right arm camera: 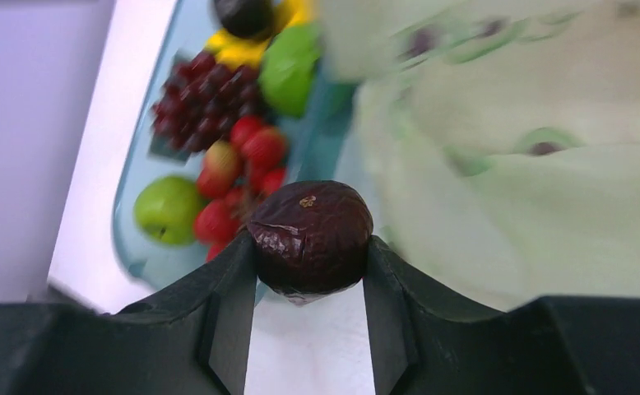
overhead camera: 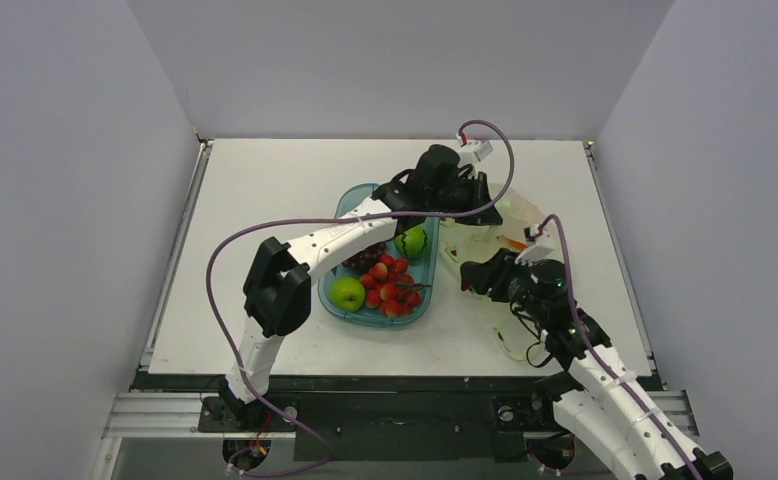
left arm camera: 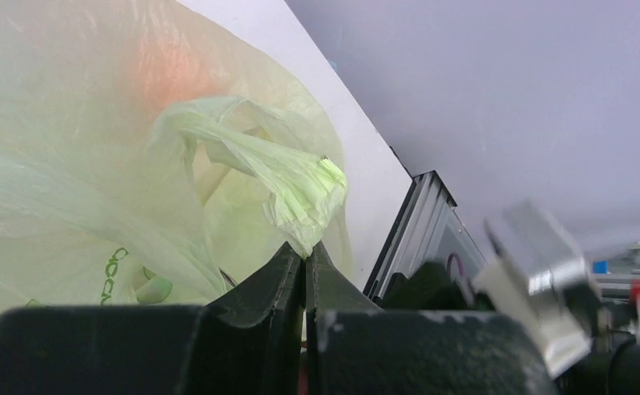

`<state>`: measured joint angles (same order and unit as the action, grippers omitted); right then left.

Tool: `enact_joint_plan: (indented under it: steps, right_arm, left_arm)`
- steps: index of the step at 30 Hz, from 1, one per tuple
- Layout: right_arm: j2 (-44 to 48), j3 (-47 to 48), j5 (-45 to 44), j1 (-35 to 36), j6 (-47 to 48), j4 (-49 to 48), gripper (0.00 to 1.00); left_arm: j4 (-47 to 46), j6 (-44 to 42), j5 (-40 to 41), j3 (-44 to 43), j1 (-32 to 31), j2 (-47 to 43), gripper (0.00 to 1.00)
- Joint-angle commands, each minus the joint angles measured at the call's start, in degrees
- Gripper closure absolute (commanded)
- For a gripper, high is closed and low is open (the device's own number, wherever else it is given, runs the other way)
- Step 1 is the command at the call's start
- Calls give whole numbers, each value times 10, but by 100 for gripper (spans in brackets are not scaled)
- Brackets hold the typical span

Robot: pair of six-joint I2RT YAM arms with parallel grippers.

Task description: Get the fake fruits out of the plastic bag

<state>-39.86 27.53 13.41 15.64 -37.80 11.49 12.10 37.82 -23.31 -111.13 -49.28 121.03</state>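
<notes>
**A:** Where do we stand?

**B:** Our right gripper is clamped on the dark plum. It hangs over bare table, between the plastic bag and the teal tray.

**A:** And our left?

**B:** Our left gripper has its jaws pinched together on a twisted bag handle. That holds the bag up towards the table's right edge.

**A:** How do we set the plum down well?

**B:** We think it belongs in the tray. We'd go low over the right rim and let go only once it rests, since it looks likely to roll.

**A:** Room?

**B:** Our left arm crosses the tray's far end, so we enter from the near right. The green apple and red berry cluster crowd the near end. Bare floor shows along the tray's left side.
</notes>
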Motion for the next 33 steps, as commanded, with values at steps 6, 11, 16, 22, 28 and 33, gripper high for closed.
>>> enact_joint_plan:
  steps: [6, 11, 16, 22, 28, 33]
  right_arm:
    - [-95, -3, -183, 269, 66, -196, 94]
    - [-168, 11, -259, 296, 104, -272, 91]
    - [-228, 49, -282, 300, 149, -300, 87]
    - [-303, 97, -296, 300, 180, -298, 59]
    - [-332, 114, -291, 299, 184, -292, 30]
    - [-314, 107, -292, 299, 175, -289, 28]
  left_arm:
    - [39, -36, -49, -38, 8, -18, 100]
    - [99, -77, -45, -61, 17, -18, 100]
    - [134, -88, -88, -86, 34, -9, 100]
    - [132, -89, -90, -92, 36, -9, 100]
    - [122, -79, -89, -80, 36, -10, 100]
    - [116, -80, -90, -73, 36, -14, 100]
